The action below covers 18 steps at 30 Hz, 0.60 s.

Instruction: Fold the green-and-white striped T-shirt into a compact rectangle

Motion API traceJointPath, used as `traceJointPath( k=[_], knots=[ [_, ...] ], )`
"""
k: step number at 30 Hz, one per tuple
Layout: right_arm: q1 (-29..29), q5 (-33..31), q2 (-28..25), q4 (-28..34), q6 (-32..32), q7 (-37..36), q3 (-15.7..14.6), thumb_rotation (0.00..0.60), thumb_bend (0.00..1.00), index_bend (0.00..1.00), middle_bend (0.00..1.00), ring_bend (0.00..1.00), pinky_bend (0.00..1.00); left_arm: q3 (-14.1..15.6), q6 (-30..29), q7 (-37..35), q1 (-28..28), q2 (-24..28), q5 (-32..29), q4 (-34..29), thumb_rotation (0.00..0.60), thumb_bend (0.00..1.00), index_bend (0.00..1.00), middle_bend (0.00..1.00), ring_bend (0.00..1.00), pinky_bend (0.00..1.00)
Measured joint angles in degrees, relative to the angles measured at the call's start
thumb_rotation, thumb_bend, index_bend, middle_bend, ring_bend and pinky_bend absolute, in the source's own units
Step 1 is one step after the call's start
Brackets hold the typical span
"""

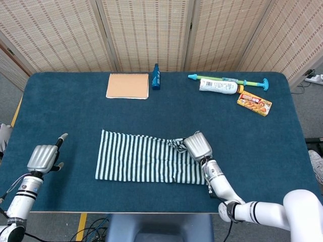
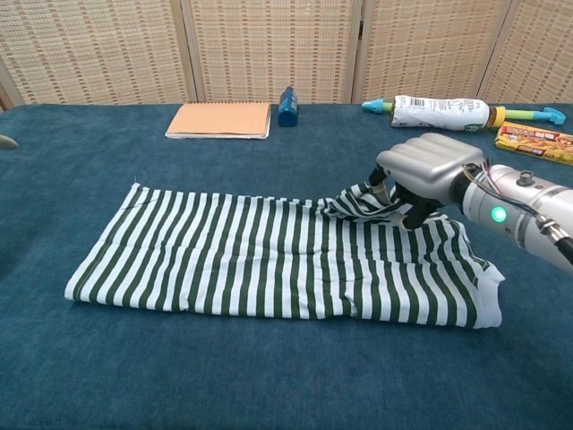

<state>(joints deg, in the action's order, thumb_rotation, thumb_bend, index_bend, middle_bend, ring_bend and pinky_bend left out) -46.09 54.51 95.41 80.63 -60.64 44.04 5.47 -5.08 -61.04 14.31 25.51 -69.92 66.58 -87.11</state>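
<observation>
The striped T-shirt [image 1: 146,164] is laid as a long band across the near middle of the tabletop [image 1: 252,146], already folded lengthwise by the look of it; a bunched piece of cloth at its far right corner is pinched and lifted by the right hand [image 2: 414,179]; the left hand [image 1: 44,157] is held above the tabletop well left of the shirt, fingers curled in and holding nothing. The step in hand is judged to be a fold of the sleeve at the far edge in onto the band; the lifted sleeve would need to be carried nearer and low, being laid flat so the far edge is left straight. Open room is left on every side of the shirt; a notebook [image 1: 127,85], a blue bottle [image 1: 156,77], a tube [image 1: 218,85] and a yellow box [image 1: 254,104] are kept well apart along the far edge.
</observation>
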Motion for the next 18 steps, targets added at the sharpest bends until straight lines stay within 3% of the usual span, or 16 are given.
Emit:
traceJointPath(
  k=[5,10,14,18],
  knots=[
    [1.50,2.11,-0.65,1.98,-1.11,-0.23,-1.69,0.600,0.44,0.51,0.95,1.00,1.00,0.06,0.06,0.13,0.00,-0.01,0.01,-0.06,0.600,0.27,0.00,0.86,0.77,0.97],
    [2.86,4.01,-1.96,4.82,-1.64,-0.71,-3.20,0.600,0.44,0.28,0.94,1.00,1.00,0.06,0.13,0.27,0.06,-0.04,-0.06,-0.15,0.600,0.27,0.00,0.86,0.77,0.97],
    [3.84,4.92,-3.65,7.72,-1.59,-0.88,-4.43,0.600,0.44,0.17,0.94,1.00,1.00,0.07,0.18,0.25,0.07,-0.05,-0.08,-0.17,0.600,0.27,0.00,0.86,0.77,0.97],
    [4.87,7.08,-5.60,10.84,-1.91,-2.34,-5.25,0.600,0.44,0.15,0.94,1.00,1.00,0.07,0.37,0.19,0.11,0.00,-0.17,-0.13,0.600,0.27,0.00,0.86,0.77,0.97]
  ],
)
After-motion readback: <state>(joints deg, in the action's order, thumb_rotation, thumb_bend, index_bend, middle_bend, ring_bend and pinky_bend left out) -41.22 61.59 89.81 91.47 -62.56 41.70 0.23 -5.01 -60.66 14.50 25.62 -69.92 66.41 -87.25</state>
